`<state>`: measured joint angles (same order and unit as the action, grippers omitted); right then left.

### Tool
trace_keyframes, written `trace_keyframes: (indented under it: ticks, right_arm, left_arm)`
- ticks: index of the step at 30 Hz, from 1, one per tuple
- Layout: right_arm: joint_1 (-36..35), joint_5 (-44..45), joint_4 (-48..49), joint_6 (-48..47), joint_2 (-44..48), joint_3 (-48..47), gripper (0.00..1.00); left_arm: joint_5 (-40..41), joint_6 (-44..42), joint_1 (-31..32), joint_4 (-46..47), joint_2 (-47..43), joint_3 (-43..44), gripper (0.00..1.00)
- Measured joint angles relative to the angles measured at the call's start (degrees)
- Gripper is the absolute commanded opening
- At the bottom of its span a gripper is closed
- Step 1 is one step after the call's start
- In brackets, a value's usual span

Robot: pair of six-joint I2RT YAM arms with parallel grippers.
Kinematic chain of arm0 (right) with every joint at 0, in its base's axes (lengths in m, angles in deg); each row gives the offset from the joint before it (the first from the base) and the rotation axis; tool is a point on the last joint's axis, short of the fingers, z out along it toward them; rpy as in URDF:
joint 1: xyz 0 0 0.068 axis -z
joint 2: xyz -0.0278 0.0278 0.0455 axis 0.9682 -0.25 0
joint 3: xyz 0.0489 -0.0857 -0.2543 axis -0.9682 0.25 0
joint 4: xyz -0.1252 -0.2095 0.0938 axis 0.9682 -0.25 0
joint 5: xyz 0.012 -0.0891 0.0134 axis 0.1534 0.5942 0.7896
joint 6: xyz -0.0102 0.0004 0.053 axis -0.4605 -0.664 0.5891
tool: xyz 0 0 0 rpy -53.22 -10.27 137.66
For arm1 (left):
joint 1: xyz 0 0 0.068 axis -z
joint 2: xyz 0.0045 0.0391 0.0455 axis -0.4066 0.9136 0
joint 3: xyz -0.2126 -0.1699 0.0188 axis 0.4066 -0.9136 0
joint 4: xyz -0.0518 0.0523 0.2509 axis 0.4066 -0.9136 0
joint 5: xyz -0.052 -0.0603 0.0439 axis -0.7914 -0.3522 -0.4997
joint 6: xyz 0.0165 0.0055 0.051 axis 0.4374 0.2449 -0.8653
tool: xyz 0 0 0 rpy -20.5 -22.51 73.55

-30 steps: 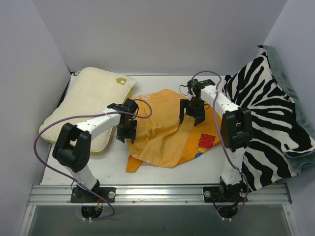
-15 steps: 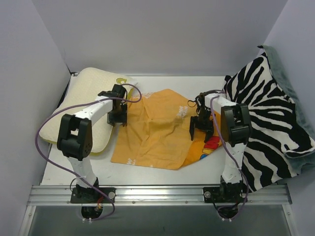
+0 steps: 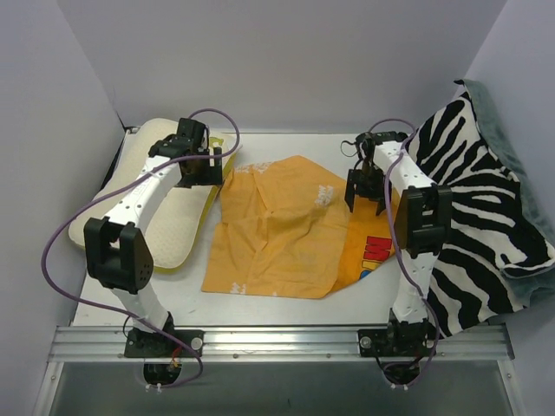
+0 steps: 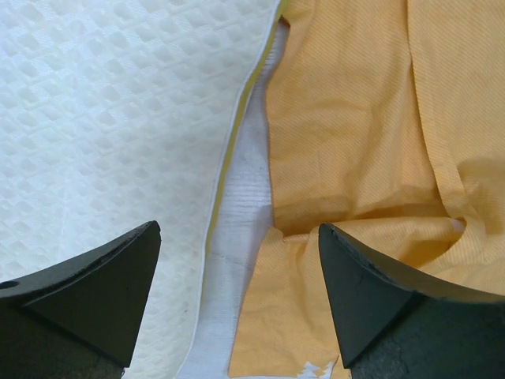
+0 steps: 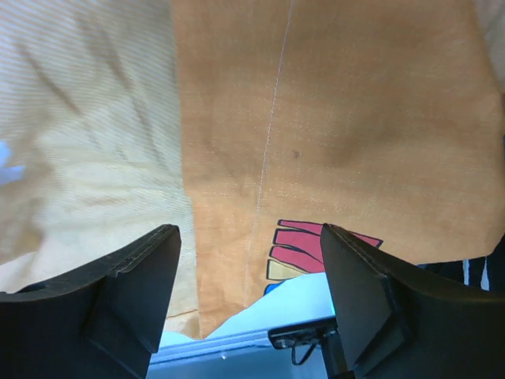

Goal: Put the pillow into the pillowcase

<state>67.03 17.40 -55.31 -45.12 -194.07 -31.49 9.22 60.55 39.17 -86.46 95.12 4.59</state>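
Squarely astride the pillow (image 3: pixel 180 227) edge: left gripper (image 3: pixel 201 170), spread and empty.
Pillowcase (image 3: pixel 277 230) just rightward; right gripper (image 3: pixel 366 196) spread, farther off.

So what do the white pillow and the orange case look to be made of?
The pillow looks like a soft knit or quilted cover, matte cream-white: a waffle grid of raised squares, yellow-green piping at the edge. The pillowcase looks like thin woven cloth, perhaps cotton, matte orange: fine ribbed weave, soft creases.
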Motion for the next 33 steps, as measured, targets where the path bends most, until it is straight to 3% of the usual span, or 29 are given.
trace_keyframes:
  ticks: [5, 10, 15, 19, 23, 29, 33]
  right_arm:
    - [0.31, -0.57, -1.18, -0.07, -6.23, 0.87, 0.54]
    - [1.01, -3.13, -5.68, -0.66, -13.55, -3.74, 0.56]
    - [2.73, -5.70, -12.61, -0.61, -24.87, -25.16, 0.66]
    - [4.81, -7.52, -12.81, 1.01, -33.03, -43.39, 0.66]
    - [6.34, -7.48, -2.25, 4.28, -29.81, -39.32, 0.76]
    - [4.90, -6.88, 7.45, 5.40, -18.21, -30.77, 0.74]
    - [-2.73, -7.43, 7.45, 4.59, -7.69, -21.75, 0.69]
  left_arm:
    - [-0.66, 0.26, -2.47, -0.48, 0.94, 0.35, 0.90]
    - [-1.62, 1.51, -5.44, -0.28, -1.18, -1.84, 0.90]
    - [-3.15, 2.60, -10.14, -0.59, -5.79, -6.75, 0.90]
    - [-4.15, 3.15, -12.52, -0.70, -9.31, -10.91, 0.91]
    - [-6.16, 2.97, -13.00, -0.55, -11.04, -14.29, 0.92]
    - [-10.86, 1.42, -12.98, 0.26, -9.29, -14.51, 0.97]
    - [-11.82, 1.01, -12.96, 1.11, -2.78, -10.40, 0.97]
